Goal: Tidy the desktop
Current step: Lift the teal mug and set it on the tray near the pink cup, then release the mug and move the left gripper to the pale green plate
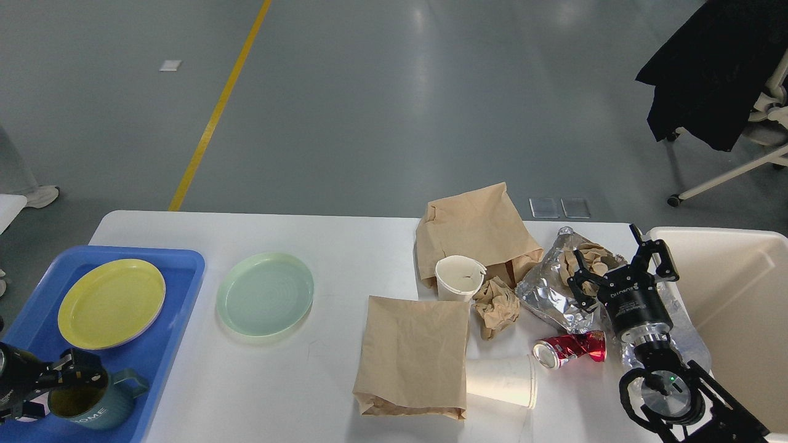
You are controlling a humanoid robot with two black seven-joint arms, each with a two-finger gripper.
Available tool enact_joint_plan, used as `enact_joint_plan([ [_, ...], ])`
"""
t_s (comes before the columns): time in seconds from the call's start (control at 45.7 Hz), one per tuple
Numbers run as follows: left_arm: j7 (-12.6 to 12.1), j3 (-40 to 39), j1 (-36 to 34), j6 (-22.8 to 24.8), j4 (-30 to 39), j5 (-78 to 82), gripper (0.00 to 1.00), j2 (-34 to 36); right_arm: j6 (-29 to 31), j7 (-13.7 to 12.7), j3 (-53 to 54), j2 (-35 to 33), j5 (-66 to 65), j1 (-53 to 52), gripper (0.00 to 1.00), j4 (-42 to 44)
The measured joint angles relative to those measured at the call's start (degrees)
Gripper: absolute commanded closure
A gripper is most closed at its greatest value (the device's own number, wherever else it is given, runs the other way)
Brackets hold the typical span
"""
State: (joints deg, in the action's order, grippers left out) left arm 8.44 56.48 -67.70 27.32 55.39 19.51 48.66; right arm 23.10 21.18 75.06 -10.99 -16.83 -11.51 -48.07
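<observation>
The white desktop (345, 246) holds a pale green plate (265, 301), a flat brown paper bag (412, 351), a second brown bag (474, 227) behind it, an upright white paper cup (458, 277), a paper cup lying on its side (502, 381), a crumpled brown paper ball (495, 304), a silver foil bag (548, 295) and a crushed red can (569, 349). My right gripper (619, 267) is open and empty over the foil bag's right end. My left gripper (68, 375) is at the rim of a teal mug (104, 409); its fingers are dark and hard to tell apart.
A blue tray (178, 295) at the left edge holds a yellow plate (111, 301) and the mug. A cream bin (739, 295) stands off the table's right end. A chair with a black coat (720, 67) stands on the floor behind.
</observation>
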Motion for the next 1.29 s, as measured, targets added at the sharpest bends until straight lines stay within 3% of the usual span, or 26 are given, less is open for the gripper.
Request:
enact_joint_plan([
  [0.109, 0.12, 2.40, -3.70, 0.77, 4.05, 0.00, 0.06, 0.83, 0.00, 0.00, 0.00, 0.00, 0.02, 0.00, 0.00, 0.00],
  [0.219, 0.29, 8.74, -11.79, 0.58, 10.60, 0.00, 0.06, 1.51, 0.00, 0.00, 0.00, 0.00, -0.01, 0.00, 0.00, 0.00],
  [0.438, -0.01, 26.42, -35.57, 0.95, 22.48, -0.98, 0.05, 0.44, 0.00, 0.00, 0.00, 0.00, -0.02, 0.00, 0.00, 0.00],
  [0.613, 0.21, 35.96, -55.36, 4.02, 29.71, -3.29, 0.05, -8.57, 0.00, 0.00, 0.00, 0.00, 0.03, 0.00, 0.00, -0.01],
  [1.029, 0.22, 38.36, -83.07, 16.51, 41.38, -27.24, 0.05, -29.96, 0.02, 0.00, 0.00, 0.00, 0.03, 0.00, 0.00, 0.00],
  [1.292, 0.22, 34.59, -85.78, 17.37, 43.59, -31.94, 0.05, -33.97, 0.02, 0.00, 0.00, 0.00, -0.04, 0.00, 0.00, -0.01],
])
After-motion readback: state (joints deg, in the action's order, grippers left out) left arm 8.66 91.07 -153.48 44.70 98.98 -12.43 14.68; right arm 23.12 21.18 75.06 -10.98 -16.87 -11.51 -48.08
